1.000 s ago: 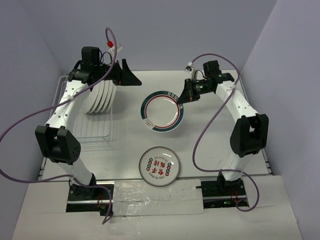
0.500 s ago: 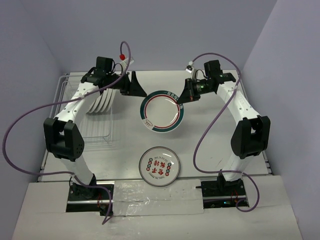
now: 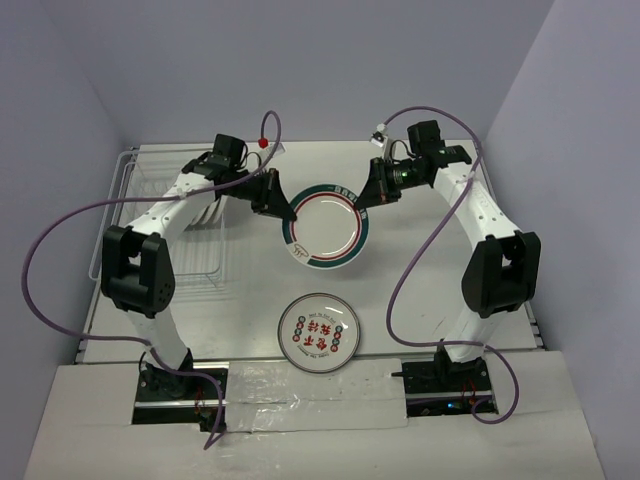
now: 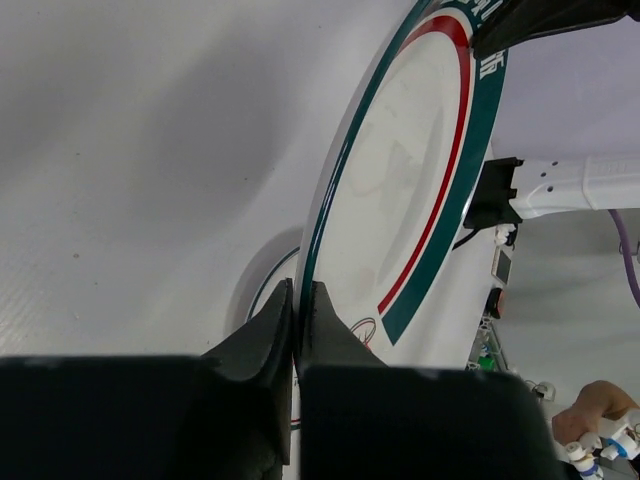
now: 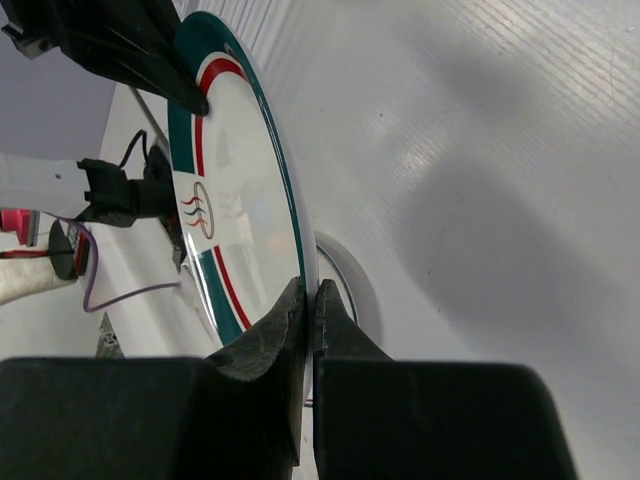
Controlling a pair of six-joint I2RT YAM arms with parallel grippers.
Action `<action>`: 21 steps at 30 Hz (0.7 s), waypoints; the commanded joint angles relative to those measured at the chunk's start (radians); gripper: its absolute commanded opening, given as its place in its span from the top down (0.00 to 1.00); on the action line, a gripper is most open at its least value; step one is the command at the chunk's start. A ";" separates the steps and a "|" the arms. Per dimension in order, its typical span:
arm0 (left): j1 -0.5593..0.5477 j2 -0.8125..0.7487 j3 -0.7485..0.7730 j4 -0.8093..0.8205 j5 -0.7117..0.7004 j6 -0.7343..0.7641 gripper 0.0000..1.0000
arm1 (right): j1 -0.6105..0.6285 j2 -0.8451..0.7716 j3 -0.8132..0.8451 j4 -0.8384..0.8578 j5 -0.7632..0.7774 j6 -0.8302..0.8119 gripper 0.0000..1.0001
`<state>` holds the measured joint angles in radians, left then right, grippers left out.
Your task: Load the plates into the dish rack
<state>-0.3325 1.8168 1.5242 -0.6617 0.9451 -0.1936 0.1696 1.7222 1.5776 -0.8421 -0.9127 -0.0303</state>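
A white plate with a dark green rim (image 3: 328,225) hangs above the table's middle, held from both sides. My left gripper (image 3: 290,211) is shut on its left rim, and the rim (image 4: 318,240) runs between those jaws (image 4: 302,298). My right gripper (image 3: 366,199) is shut on the opposite rim, pinching the plate's edge (image 5: 297,250) in its jaws (image 5: 311,296). A second plate with red characters (image 3: 317,331) lies flat nearer the arm bases. The wire dish rack (image 3: 190,278) stands at the left with several white plates (image 3: 208,208) upright in it, partly behind my left arm.
Purple cables loop from both arms over the table's sides. Walls close the table in at the back and on both sides. In both wrist views the lower plate (image 4: 252,292) (image 5: 352,280) shows below the held one.
My left gripper came down and toward the arm bases to the green-rimmed plate's left edge and shut on it. The right gripper kept its hold and stayed put.
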 commanded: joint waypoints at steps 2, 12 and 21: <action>-0.005 -0.047 -0.019 0.017 0.046 0.011 1.00 | -0.002 -0.064 0.064 0.012 -0.055 0.027 1.00; 0.209 -0.188 0.177 -0.068 -0.023 -0.003 1.00 | -0.024 -0.070 0.059 0.000 -0.043 0.027 0.04; 0.507 -0.340 0.353 -0.209 -0.408 0.055 1.00 | -0.018 -0.105 0.036 0.020 0.017 0.052 0.00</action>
<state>0.1585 1.5444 1.7962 -0.8062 0.6895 -0.1627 0.1505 1.6695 1.5970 -0.8494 -0.9165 0.0177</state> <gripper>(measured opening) 0.044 0.999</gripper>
